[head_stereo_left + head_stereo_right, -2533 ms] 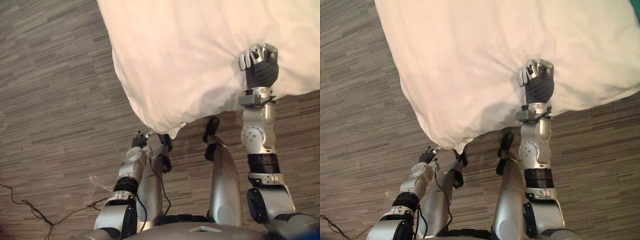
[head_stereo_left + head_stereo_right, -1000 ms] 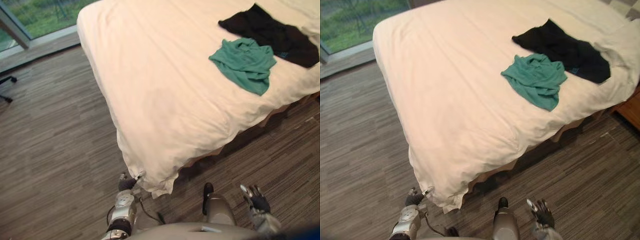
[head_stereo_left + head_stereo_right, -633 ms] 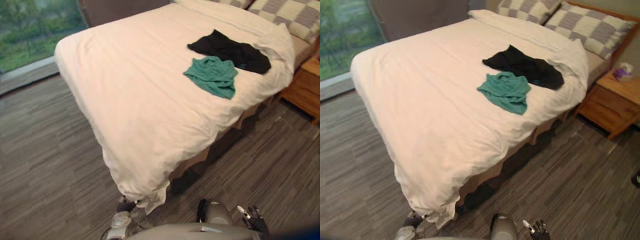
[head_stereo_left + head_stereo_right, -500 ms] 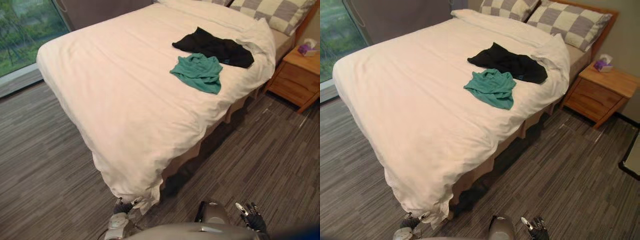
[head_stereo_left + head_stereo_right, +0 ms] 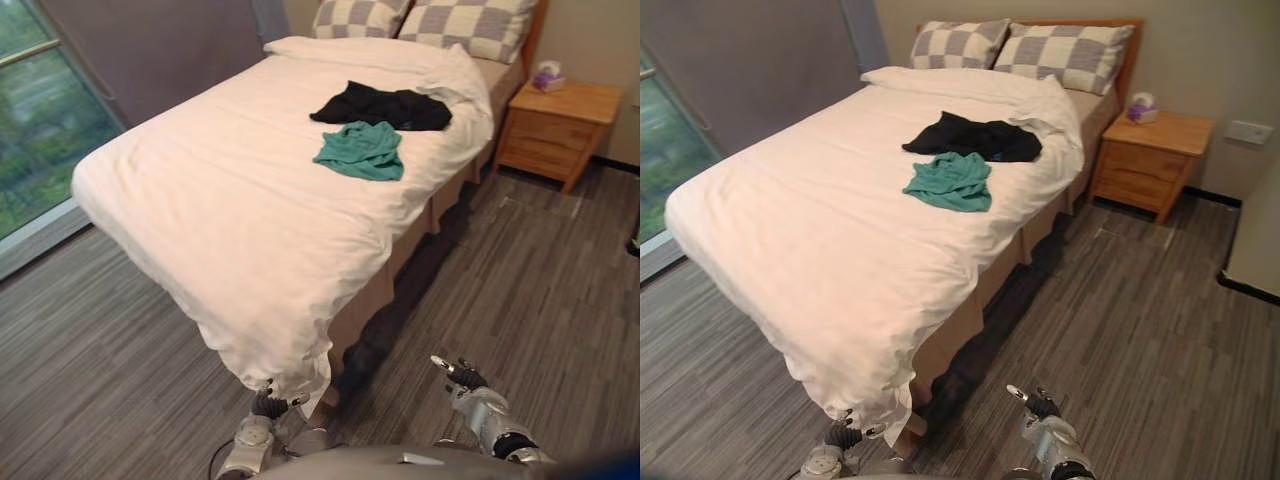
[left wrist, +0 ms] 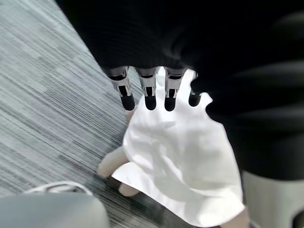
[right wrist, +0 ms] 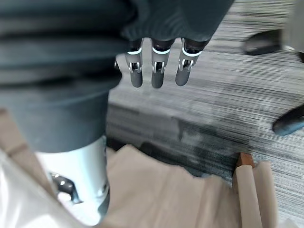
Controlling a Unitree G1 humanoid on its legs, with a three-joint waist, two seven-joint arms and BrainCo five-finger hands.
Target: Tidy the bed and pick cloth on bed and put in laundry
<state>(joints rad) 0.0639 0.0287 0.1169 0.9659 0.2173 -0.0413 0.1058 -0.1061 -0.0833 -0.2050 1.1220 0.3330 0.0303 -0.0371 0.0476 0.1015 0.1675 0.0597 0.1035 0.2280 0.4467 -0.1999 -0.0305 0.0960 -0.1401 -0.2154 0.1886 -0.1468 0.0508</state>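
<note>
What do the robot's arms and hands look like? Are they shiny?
Yes, quite shiny. The left hand and right hand have slim silver fingers with dark tips. The back of each hand and the wrist sit under a dark ribbed cover. The arms are rounded and silver-grey.

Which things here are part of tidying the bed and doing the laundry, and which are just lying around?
Part of the job:
duvet
green cloth
black cloth

Just lying about:
nightstand
tissue box
</note>
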